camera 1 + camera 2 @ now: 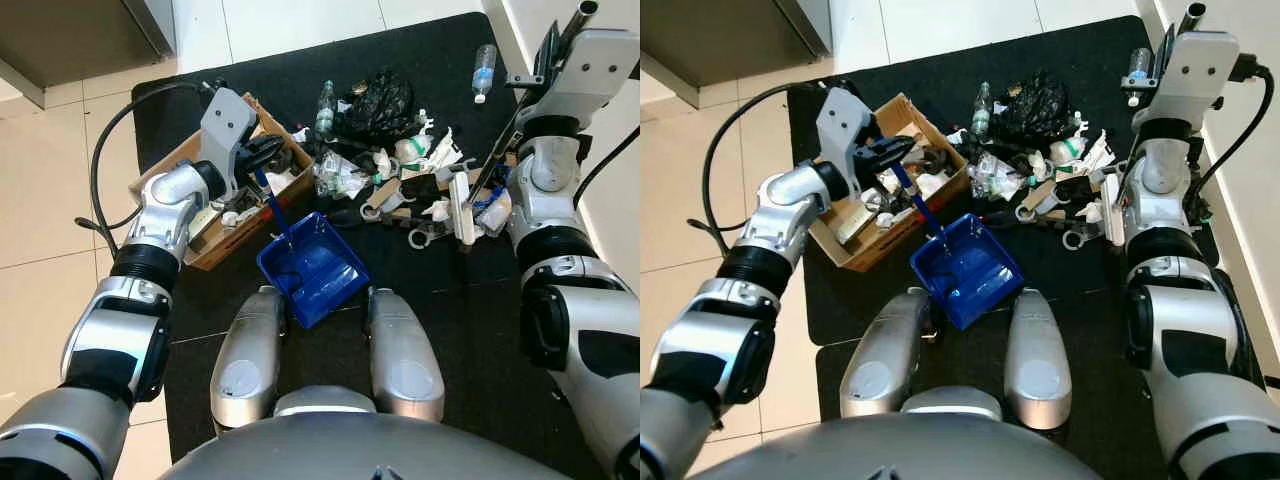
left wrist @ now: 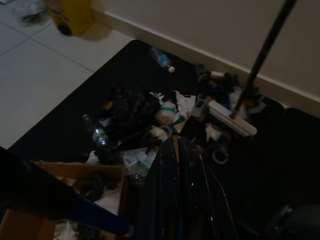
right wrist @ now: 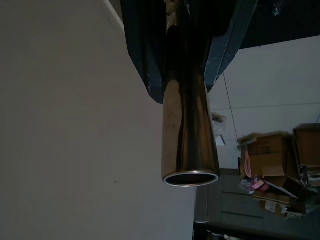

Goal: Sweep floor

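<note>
One blue dustpan (image 1: 312, 266). One cardboard box (image 1: 205, 250). One broom (image 1: 463, 205). Two plastic bottles: one (image 1: 325, 108) at 12 o'clock of the dustpan, one (image 1: 483, 71) at 2 o'clock. One black bag (image 1: 380, 104). Two black mats (image 1: 470, 310). Scraps in the litter heap (image 1: 400, 175) are too jumbled to count.

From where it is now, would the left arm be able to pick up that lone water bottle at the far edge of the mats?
Probably not. The left pincer is shut beside the dustpan handle, and the water bottle lies beyond the trash pile, nearer the right arm.
</note>
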